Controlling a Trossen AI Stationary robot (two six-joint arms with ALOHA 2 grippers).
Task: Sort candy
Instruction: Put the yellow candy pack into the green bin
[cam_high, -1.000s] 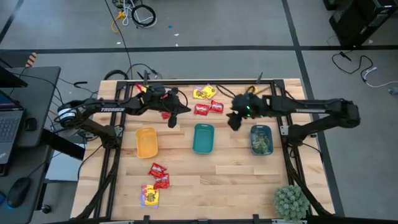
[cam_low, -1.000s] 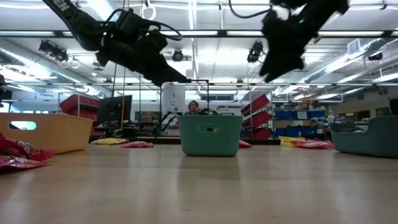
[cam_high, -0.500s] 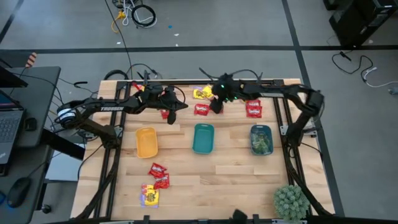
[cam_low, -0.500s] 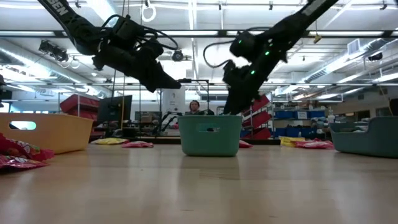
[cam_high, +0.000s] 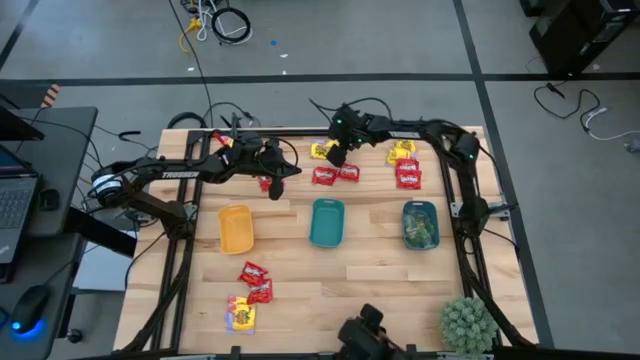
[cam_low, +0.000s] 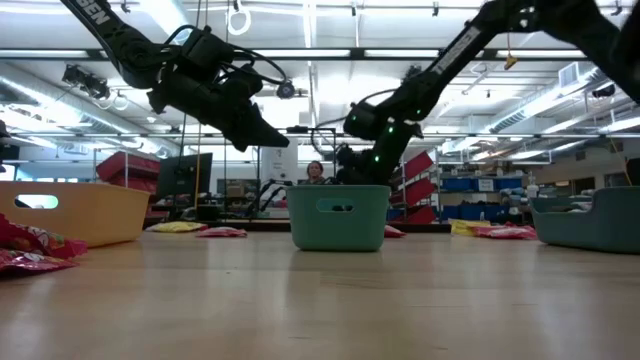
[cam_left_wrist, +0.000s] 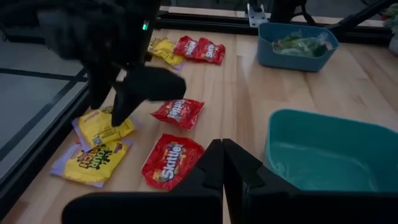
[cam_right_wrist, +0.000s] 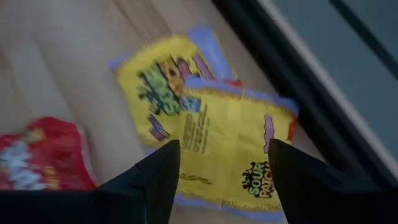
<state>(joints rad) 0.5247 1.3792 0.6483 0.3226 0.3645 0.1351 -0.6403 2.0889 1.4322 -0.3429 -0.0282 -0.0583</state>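
High view first: my right gripper (cam_high: 335, 157) sits near twelve o'clock on the table (cam_high: 380, 275), directly over the yellow packets (cam_high: 322, 150) by the far rail. On its wrist view I see its fingers (cam_right_wrist: 158, 177) spread wide, one on either side of two overlapping yellow packets (cam_right_wrist: 205, 134), holding nothing; a red packet (cam_right_wrist: 37, 152) lies beside them.

My left gripper (cam_high: 277, 192) hangs at about ten o'clock, above the table, fingers pressed together with nothing between them, as the left wrist view (cam_left_wrist: 222, 168) confirms. Just past it lie two red packets (cam_high: 337, 174), at about twelve o'clock.

More candy: a yellow packet and red ones (cam_high: 405, 172) at one o'clock, and a red and yellow cluster (cam_high: 248, 295) at seven o'clock near the front edge.

Three trays stand in a row across the middle: yellow-orange tray (cam_high: 236, 229) at nine, teal tray (cam_high: 327, 222) in the centre, and blue-grey tray (cam_high: 420, 224) at three with green packets (cam_high: 420, 230) inside. A spiky plant (cam_high: 468, 322) sits at five o'clock.
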